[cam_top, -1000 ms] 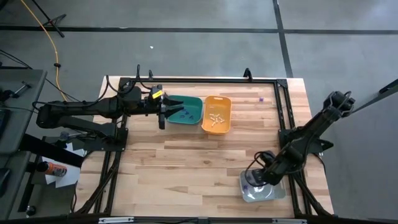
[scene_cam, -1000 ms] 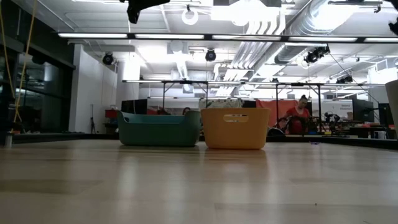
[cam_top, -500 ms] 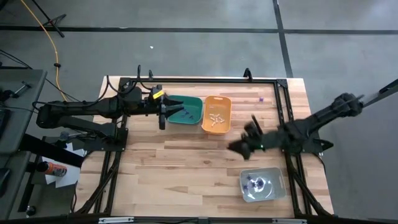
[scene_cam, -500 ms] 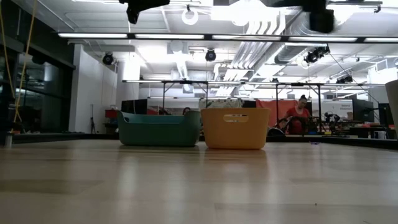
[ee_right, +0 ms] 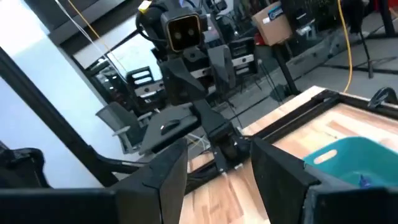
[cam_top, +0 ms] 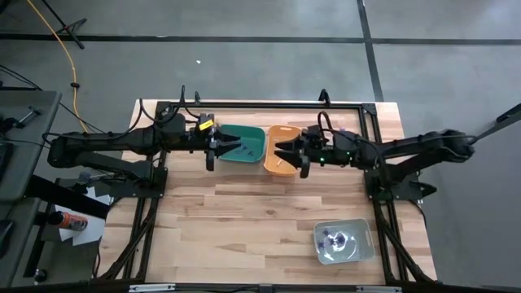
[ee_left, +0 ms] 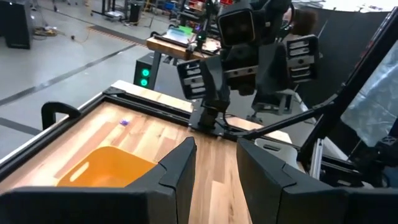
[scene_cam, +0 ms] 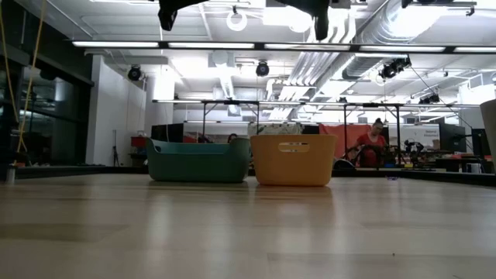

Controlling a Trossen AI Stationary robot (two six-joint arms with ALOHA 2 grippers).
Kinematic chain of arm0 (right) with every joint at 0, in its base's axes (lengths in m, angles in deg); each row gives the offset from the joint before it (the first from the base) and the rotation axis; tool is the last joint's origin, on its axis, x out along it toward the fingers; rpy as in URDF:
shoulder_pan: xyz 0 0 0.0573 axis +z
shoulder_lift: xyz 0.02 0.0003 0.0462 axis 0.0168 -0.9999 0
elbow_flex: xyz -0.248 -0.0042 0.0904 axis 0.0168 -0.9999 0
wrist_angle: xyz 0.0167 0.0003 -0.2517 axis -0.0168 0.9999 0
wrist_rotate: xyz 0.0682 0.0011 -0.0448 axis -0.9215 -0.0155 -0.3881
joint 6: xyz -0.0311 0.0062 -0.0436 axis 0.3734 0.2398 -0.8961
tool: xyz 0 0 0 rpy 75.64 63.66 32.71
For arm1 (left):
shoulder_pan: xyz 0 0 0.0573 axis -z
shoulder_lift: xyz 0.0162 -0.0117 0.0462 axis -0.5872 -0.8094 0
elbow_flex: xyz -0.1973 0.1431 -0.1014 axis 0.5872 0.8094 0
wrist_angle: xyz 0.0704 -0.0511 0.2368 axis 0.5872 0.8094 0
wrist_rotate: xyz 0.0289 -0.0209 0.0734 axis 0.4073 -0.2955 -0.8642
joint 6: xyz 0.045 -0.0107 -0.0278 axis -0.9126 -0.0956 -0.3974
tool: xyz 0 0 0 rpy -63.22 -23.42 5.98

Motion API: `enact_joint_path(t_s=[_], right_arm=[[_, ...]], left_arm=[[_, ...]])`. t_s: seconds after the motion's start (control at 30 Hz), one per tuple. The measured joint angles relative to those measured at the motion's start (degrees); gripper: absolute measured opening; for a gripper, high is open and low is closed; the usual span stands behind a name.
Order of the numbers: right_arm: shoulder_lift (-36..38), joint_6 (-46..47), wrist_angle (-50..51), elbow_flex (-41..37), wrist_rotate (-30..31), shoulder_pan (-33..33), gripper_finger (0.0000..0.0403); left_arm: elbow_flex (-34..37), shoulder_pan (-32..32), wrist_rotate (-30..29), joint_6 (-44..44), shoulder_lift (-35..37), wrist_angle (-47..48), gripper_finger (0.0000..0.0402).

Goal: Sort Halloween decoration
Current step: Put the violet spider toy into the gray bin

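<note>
Right gripper (cam_top: 286, 152) open, empty, over orange bin (cam_top: 284, 149) near table's (cam_top: 244, 212) far edge, likely preparing to grasp; left gripper (cam_top: 224, 146) part-open, empty, over green bin (cam_top: 244, 144).

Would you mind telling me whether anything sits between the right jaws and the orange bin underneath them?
Nothing visible does: the right gripper hovers open above the orange bin, whose top is uncovered, with cream trinkets lying inside.

Even overhead light falls on my wooden table (cam_top: 244, 212), shadows faint; in the low view, ceiling strip lights (scene_cam: 232, 44) glare bright white and the near tabletop blurs; my wrist views show soft, dark fingers (ee_left: 180, 174) up close, background slightly hazy
</note>
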Motion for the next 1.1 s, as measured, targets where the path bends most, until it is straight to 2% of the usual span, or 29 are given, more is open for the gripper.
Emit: enact_joint_path(t_s=[0.3, 0.67, 0.93, 1.1], right_arm=[[-2.8, -1.4, -5.3, 0.0, -0.2, -1.6, 0.0172], [-2.9, -2.5, -7.1, 0.0, -0.2, -3.2, 0.0171], [-2.9, -10.4, -9.5, 0.0, -4.8, -3.8, 0.0171], [-2.9, -12.5, -9.4, 0.0, -4.9, -3.8, 0.0171]], left_arm=[[0.0, 0.0, -0.3, -0.1, 0.0, -2.0, 0.0108], [0.0, 0.0, -0.2, 0.0, 0.0, -2.1, 0.0108], [0.0, 0.0, 7.5, 4.8, 0.0, -2.9, 0.0108], [0.0, -0.1, 7.0, 5.9, 0.0, -3.9, 0.0108]])
